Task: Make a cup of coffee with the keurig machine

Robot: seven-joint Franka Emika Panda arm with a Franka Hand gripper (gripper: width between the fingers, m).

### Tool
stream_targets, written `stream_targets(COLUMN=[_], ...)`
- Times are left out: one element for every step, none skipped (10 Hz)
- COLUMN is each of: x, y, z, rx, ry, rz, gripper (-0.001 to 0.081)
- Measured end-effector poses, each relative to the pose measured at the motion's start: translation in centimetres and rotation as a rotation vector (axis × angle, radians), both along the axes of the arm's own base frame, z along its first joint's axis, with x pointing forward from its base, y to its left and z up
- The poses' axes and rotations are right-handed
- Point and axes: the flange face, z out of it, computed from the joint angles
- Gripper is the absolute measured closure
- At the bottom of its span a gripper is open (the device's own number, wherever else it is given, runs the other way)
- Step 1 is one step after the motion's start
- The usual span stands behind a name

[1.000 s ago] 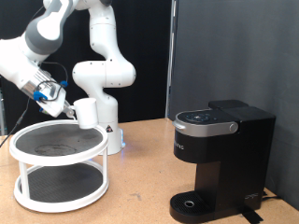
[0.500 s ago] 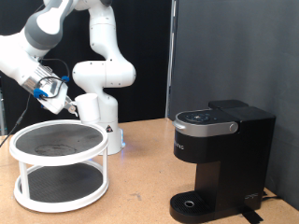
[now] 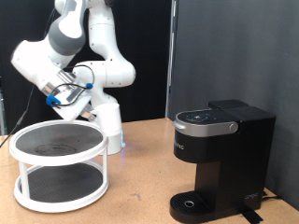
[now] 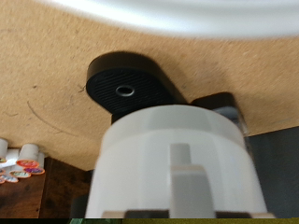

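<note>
Brown tabletop carries, at the exterior view's left, a white two-tier round stand with dark shelves. Above the stand's right edge the gripper hangs in the air closed on the cup, which juts out to its right and shows large and white between the fingers in the wrist view. Well apart at the exterior view's right stands the keurig machine, lid down, its round drip base showing past the cup in the wrist view.
</note>
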Motion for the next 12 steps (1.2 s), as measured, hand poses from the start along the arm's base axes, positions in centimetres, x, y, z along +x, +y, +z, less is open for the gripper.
stream_targets(x=[1.1, 2.1, 3.0, 3.9, 4.7, 5.4, 6.1, 6.1, 6.0, 6.0, 6.2, 6.5], y=[1.2, 2.4, 3.7, 4.8, 5.9, 6.8, 7.2, 7.1, 7.1, 7.0, 7.0, 7.0], z=[0.2, 0.4, 0.5, 0.5, 0.5, 0.3, 0.1, 0.0, -0.1, -0.4, -1.0, -1.7], rx=[-0.006, -0.016, -0.027, -0.038, -0.047, -0.053, -0.060, -0.060, -0.055, -0.057, -0.072, -0.091], ry=[-0.003, 0.002, 0.005, 0.007, 0.010, 0.013, 0.021, 0.023, 0.025, 0.031, 0.035, 0.045], rz=[-0.003, -0.002, 0.000, 0.003, 0.009, 0.024, 0.035, 0.033, 0.029, 0.019, -0.002, -0.018], gripper=[0.0803, 0.0803, 0.0803, 0.0803, 0.0803, 0.0803, 0.0803, 0.0803, 0.0803, 0.0803, 0.0803, 0.0803])
